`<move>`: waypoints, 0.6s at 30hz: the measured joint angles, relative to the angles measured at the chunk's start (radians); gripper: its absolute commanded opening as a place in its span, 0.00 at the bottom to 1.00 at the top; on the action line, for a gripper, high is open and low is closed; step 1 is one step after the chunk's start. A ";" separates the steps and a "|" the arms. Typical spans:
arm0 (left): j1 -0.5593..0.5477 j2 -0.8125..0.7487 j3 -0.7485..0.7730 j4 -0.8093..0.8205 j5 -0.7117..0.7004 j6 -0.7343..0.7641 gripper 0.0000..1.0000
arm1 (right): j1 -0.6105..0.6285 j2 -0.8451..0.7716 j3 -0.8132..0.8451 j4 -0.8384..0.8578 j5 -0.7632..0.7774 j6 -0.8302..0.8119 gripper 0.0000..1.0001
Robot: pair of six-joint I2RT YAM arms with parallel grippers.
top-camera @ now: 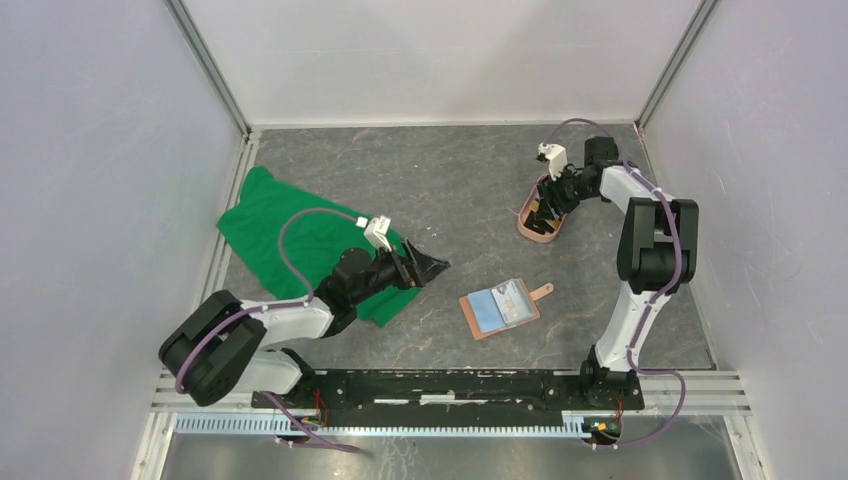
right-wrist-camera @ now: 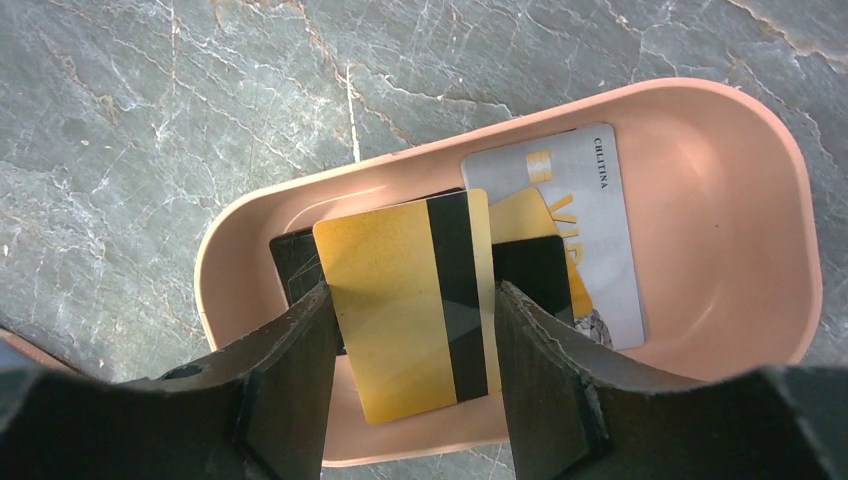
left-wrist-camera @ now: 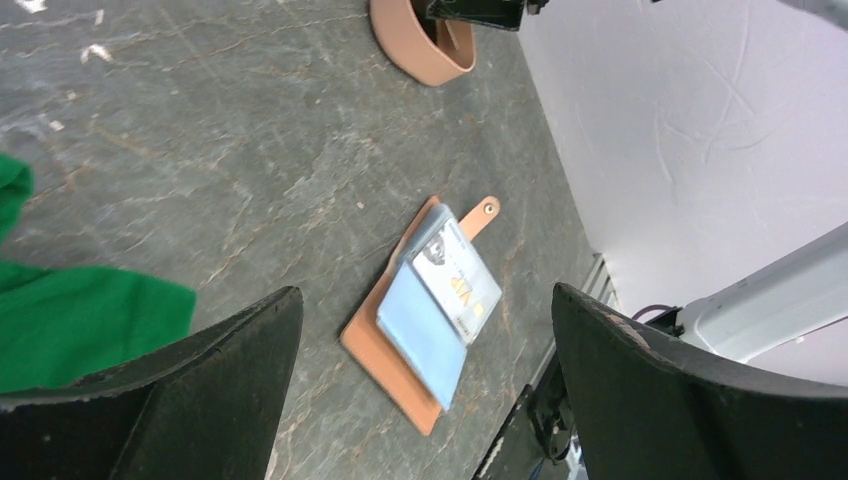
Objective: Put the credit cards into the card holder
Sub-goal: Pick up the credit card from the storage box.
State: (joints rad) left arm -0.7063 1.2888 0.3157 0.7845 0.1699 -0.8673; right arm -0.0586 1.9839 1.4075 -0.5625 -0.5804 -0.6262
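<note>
The card holder [top-camera: 500, 310] lies open on the table's middle front, tan with blue-grey pockets, and one pale card [left-wrist-camera: 455, 280] is tucked in it. In the right wrist view, a gold credit card [right-wrist-camera: 410, 310] with a black stripe sits between the fingers of my right gripper [right-wrist-camera: 410, 290]. Both fingers touch its long edges, above the pink tray [right-wrist-camera: 780, 200]. A silver card [right-wrist-camera: 600, 220], a black card [right-wrist-camera: 295, 260] and another gold one [right-wrist-camera: 525, 215] lie in the tray. My left gripper [top-camera: 435, 268] hangs wide open left of the holder, holding nothing.
A crumpled green cloth [top-camera: 290, 230] lies at the left under the left arm. The pink tray [top-camera: 530, 232] stands at the right rear, near the right wall. The arms' base rail [top-camera: 440, 385] runs along the near edge.
</note>
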 measured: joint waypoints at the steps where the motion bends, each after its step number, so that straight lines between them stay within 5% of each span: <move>1: 0.000 0.020 0.013 0.012 0.010 -0.002 1.00 | -0.006 -0.005 -0.007 0.005 -0.010 -0.001 0.02; 18: -0.007 0.499 0.377 0.217 0.174 -0.225 0.84 | -0.044 -0.127 -0.130 0.170 -0.156 0.014 0.00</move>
State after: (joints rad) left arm -0.7132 1.7882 0.6930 1.0019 0.3439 -1.0920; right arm -0.1028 1.8572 1.2774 -0.3927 -0.7368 -0.6121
